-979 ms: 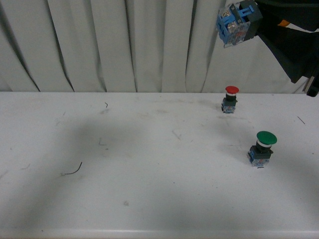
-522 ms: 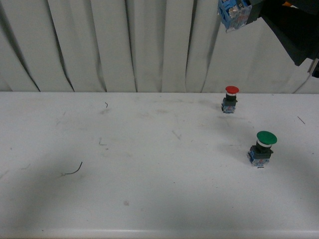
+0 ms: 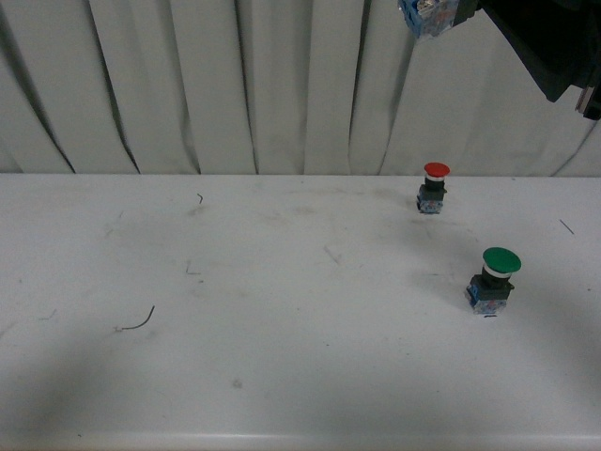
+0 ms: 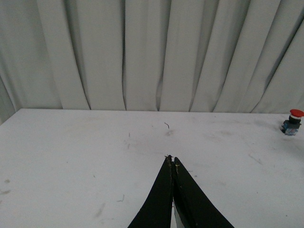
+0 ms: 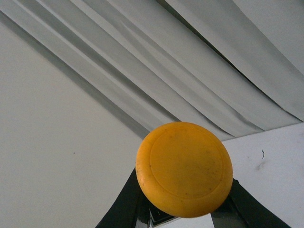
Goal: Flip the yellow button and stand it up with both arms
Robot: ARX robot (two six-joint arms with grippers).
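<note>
My right gripper [image 5: 185,199] is shut on the yellow button [image 5: 184,168], whose round yellow-orange cap fills the right wrist view and hides the neck and base. In the front view only the button's blue-grey base [image 3: 429,16] shows at the top edge, high above the table, with my black right arm [image 3: 549,42] beside it. My left gripper [image 4: 172,160] is shut and empty, high over the white table [image 4: 71,156]; it is out of the front view.
A red-capped button [image 3: 435,187] stands at the table's back right, also in the left wrist view [image 4: 292,121]. A larger green-capped button [image 3: 495,279] stands nearer, on the right. A thin dark wire scrap [image 3: 139,321] lies at left. White curtains [image 3: 235,85] hang behind.
My right arm has lifted the yellow button higher, so its base now sits cut off at the top edge of the front view. The shadow on the table's left has faded.
</note>
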